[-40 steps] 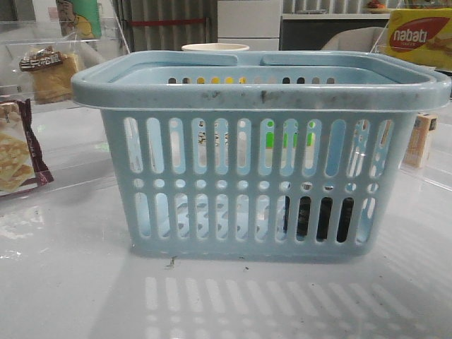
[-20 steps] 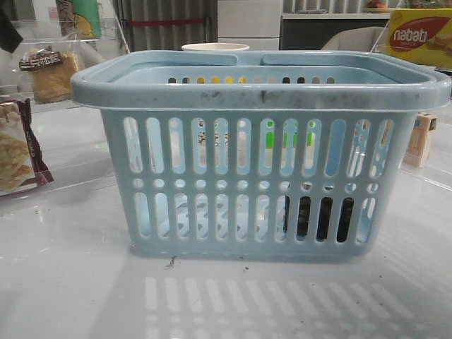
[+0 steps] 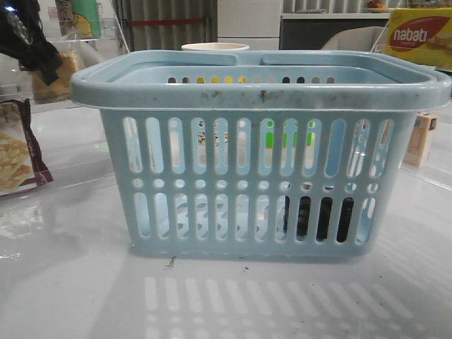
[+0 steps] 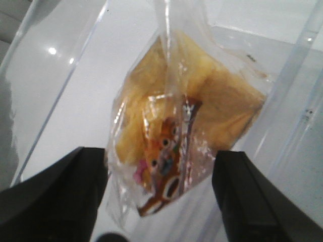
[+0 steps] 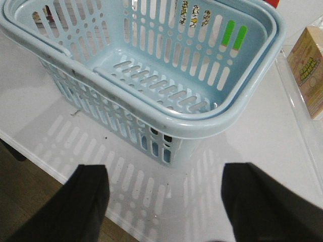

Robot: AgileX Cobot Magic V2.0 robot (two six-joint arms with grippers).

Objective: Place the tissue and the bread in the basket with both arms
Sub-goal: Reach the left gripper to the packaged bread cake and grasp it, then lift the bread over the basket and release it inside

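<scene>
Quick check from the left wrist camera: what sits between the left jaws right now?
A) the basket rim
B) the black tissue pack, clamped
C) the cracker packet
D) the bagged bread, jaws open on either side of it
D: the left wrist view shows the bread in its clear bag between the open jaws of the left gripper, not yet pinched.

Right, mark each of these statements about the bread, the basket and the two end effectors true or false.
1. The bread sits between the open fingers of the left end effector. True.
2. The right end effector grips a packet. False: it is open and empty, in front of the basket.
3. The bread lies inside the basket. False: it is outside, beyond the basket's left end.
4. A yellow nabati box stands at the far right. True.
5. The cracker packet lies right of the basket. False: it lies to its left.
</scene>
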